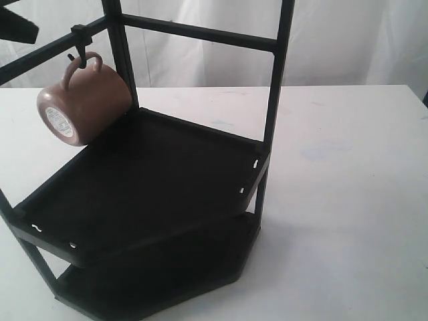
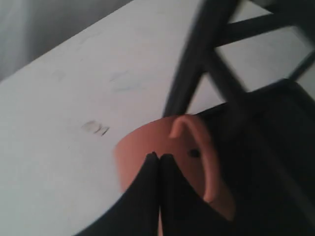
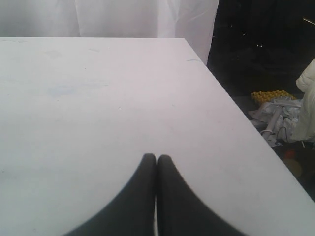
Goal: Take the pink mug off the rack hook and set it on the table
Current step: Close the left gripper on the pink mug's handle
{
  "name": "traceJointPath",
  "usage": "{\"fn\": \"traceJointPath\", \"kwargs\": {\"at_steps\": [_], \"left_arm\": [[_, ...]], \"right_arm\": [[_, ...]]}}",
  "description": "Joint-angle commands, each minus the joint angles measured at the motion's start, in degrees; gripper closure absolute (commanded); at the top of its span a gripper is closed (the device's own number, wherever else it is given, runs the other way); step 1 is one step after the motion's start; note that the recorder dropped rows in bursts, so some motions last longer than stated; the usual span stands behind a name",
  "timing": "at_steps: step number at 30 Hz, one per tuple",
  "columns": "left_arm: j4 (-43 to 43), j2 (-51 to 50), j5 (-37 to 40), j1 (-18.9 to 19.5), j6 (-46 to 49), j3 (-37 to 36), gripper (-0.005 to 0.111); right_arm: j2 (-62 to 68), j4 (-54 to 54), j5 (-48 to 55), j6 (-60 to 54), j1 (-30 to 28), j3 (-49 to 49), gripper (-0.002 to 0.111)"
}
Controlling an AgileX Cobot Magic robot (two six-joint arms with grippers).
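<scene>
The pink mug [image 1: 83, 101] hangs by its loop handle from the rack hook [image 1: 80, 55] on the upper bar of the black rack [image 1: 154, 180], its labelled base facing the camera. In the left wrist view the mug [image 2: 142, 147] lies just beyond my left gripper [image 2: 158, 156], whose black fingers are pressed together with nothing between them; the handle [image 2: 204, 147] curves beside them. My right gripper [image 3: 156, 157] is shut and empty over the bare white table [image 3: 98, 98]. Only my left gripper shows in the exterior view.
The rack has two dark shelves [image 1: 147, 174] and tall posts [image 1: 275, 87] standing on the table [image 1: 348, 167]. A white curtain [image 1: 348, 40] hangs behind. Beyond the table's edge lies floor clutter [image 3: 280, 113].
</scene>
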State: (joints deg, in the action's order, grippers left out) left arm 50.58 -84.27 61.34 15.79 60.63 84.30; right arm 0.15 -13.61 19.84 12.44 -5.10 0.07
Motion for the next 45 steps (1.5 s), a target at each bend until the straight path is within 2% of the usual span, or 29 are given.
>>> {"fn": "traceJointPath", "kwargs": {"at_steps": [1,8,11,14,17,21,27,35,41,45], "left_arm": [[3.9,-0.8,2.8,-0.7,11.6,0.3,0.1],[-2.1,-2.9,1.6,-0.7,11.7,0.3,0.061],[-1.9,-3.6,1.5,-0.7,11.7,0.3,0.053],[-1.9,-4.3,-0.4,-0.7,9.6,0.3,0.053],[-1.2,-4.3,1.1,-0.7,6.3,0.3,0.053],[4.1,-4.4,8.0,-0.7,10.7,0.3,0.053],[2.1,-4.5,8.6,-0.7,10.1,0.3,0.053],[6.1,-4.5,8.6,-1.6,9.9,0.3,0.053],[1.6,-4.5,8.6,-5.3,9.9,0.3,0.053],[-3.5,-4.5,8.6,-5.8,8.8,0.3,0.053]], "right_arm": [[-0.1,0.1,-0.1,0.0,0.1,-0.1,0.108],[-0.1,0.1,-0.1,0.0,0.1,-0.1,0.108],[-0.1,0.1,-0.1,0.0,0.1,-0.1,0.108],[-0.1,0.1,-0.1,0.0,0.1,-0.1,0.108],[-0.1,0.1,-0.1,0.0,0.1,-0.1,0.108],[-0.1,0.1,-0.1,0.0,0.1,-0.1,0.108],[-0.1,0.1,-0.1,0.0,0.1,-0.1,0.108],[-0.1,0.1,-0.1,0.0,0.1,-0.1,0.108],[-0.1,0.1,-0.1,0.0,0.1,-0.1,0.108],[-0.1,0.1,-0.1,0.0,0.1,-0.1,0.108]]}}
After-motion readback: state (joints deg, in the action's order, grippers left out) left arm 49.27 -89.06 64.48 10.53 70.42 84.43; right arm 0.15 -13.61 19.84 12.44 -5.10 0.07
